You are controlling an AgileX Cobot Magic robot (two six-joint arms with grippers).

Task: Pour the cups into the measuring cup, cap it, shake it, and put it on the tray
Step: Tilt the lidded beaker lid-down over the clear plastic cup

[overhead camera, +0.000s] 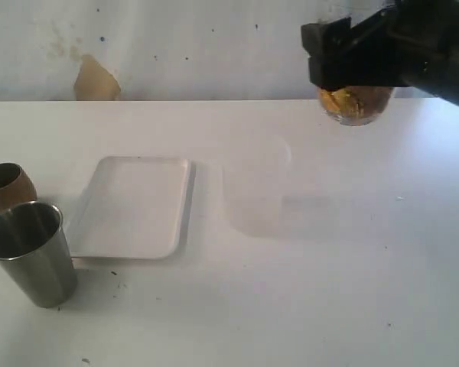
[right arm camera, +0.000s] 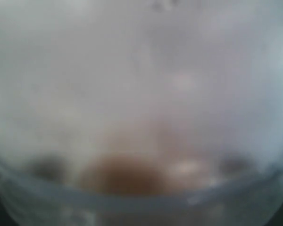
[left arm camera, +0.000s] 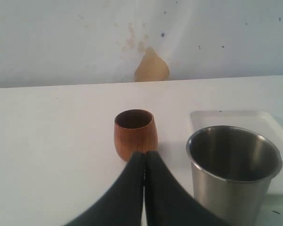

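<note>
measuring cup (overhead camera: 357, 107) hangs in the upper right of the exterior view, near the far edge of the table (overhead camera: 329, 290), with yellow-brown contents showing through its clear lower part. the right gripper (overhead camera: 352, 76) is clamped around its upper part with the jaws set wide, and the black body hides the rim. its base hangs well above the table. in the right wrist view the cup fills the frame as a blur, a curved clear edge with a brownish smudge behind it.

the left gripper (left arm camera: 145, 157) has its two dark fingers pressed together with nothing between them. in the left wrist view it points at the brown cup (left arm camera: 135, 133), which stands upright just beyond the tips. the steel tumbler (left arm camera: 233, 172) stands upright beside it, and its inside looks bare.

in the exterior view both cups are at the left edge, the brown one behind the steel one and close to it. the tray (overhead camera: 134, 206) lies flat just right of them, left of centre, with nothing on it. a faint frosted beaker (overhead camera: 256, 191) stands near the middle of the table, right of the tray and apart from it. a tan patch (overhead camera: 96, 80) marks the wall (overhead camera: 214, 46) at the upper left.
</note>
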